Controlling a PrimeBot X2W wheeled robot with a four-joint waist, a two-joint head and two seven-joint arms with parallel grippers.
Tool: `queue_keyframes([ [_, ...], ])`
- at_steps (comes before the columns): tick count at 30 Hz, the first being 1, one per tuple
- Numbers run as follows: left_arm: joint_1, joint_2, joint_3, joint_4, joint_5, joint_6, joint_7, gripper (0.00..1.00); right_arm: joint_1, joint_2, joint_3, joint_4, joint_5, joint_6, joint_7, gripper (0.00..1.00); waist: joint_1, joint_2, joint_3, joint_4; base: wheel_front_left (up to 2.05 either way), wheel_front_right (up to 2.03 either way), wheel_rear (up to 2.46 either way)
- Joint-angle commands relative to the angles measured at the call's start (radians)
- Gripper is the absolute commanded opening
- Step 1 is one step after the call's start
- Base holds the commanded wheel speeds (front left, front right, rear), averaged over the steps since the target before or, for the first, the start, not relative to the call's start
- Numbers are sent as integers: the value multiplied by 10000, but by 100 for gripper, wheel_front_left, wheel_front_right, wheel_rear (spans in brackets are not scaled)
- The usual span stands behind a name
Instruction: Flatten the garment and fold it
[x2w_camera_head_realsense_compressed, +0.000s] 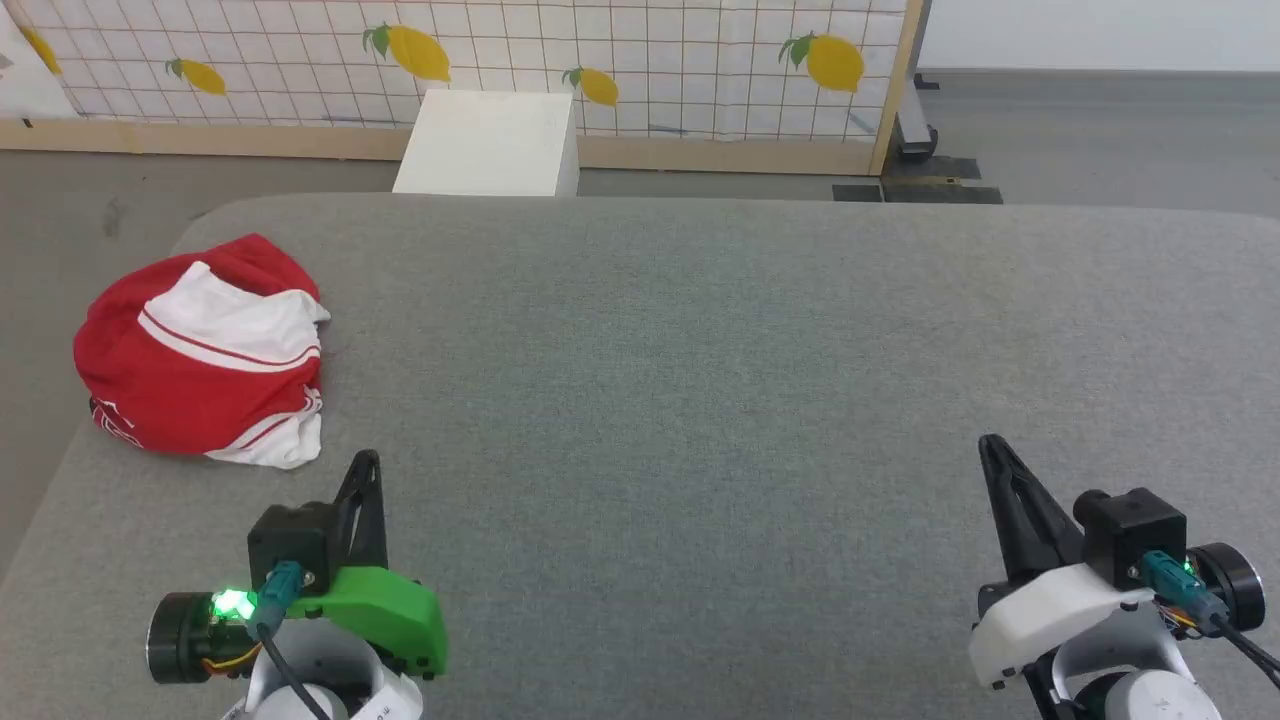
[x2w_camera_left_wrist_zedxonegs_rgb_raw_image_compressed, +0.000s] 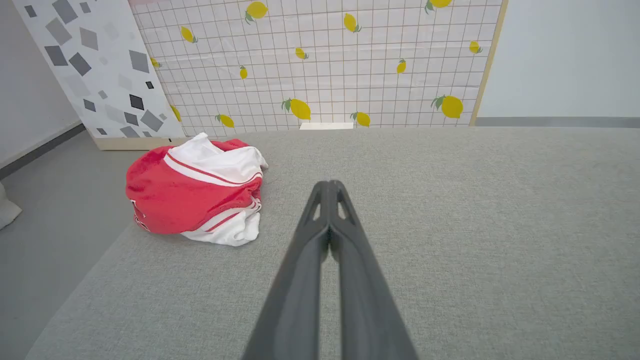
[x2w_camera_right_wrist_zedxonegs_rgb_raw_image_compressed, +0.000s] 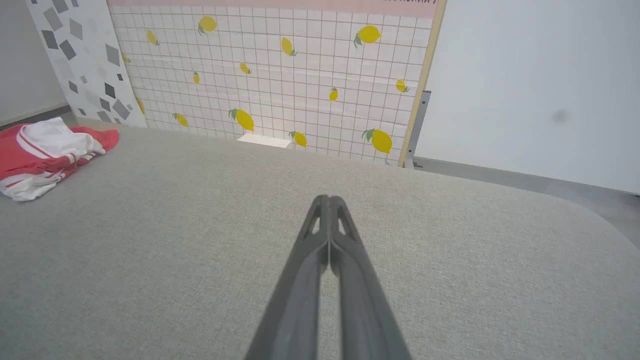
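Red garment (x2w_camera_head_realsense_compressed: 180, 400) sits crumpled (white sleeve (x2w_camera_head_realsense_compressed: 235, 320) uppermost), long axis indiscernible.

Crumpled garment (x2w_camera_left_wrist_zedxonegs_rgb_raw_image_compressed: 195, 192) left of closed claw (x2w_camera_left_wrist_zedxonegs_rgb_raw_image_compressed: 329, 187)

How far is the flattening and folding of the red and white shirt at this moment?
Done: nothing yet; the garment lies crumpled in a heap near the left edge of the grey surface. In hand: nothing; the left claw and the right claw are both shut, empty and apart from it. Left: grasping it, spreading it flat, then folding.
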Motion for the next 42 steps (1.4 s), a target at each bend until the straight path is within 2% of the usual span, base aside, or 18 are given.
queue_keyframes([
  [1, 136, -45, 28, -28, 129, -9, 12, 0, -49, 24, 14, -58, -62, -15, 28, 0, 0, 0, 0, 0, 0, 0, 0],
  [29, 136, -45, 28, -28, 129, -9, 12, 0, -49, 24, 14, -58, -62, -15, 28, 0, 0, 0, 0, 0, 0, 0, 0],
  [30, 0, 0, 4, 0, 2, 0, 0, 100, 0, 0, 2, 0, 1, 0, 0, 100, 0, 0, 0, 0, 0, 0, 0],
  [42, -8, -1, -136, 164, -143, 52, -142, 100, 45, -2, -59, 101, 179, -1, -144, 100, 0, 0, -1, 0, 0, 0, 0],
])
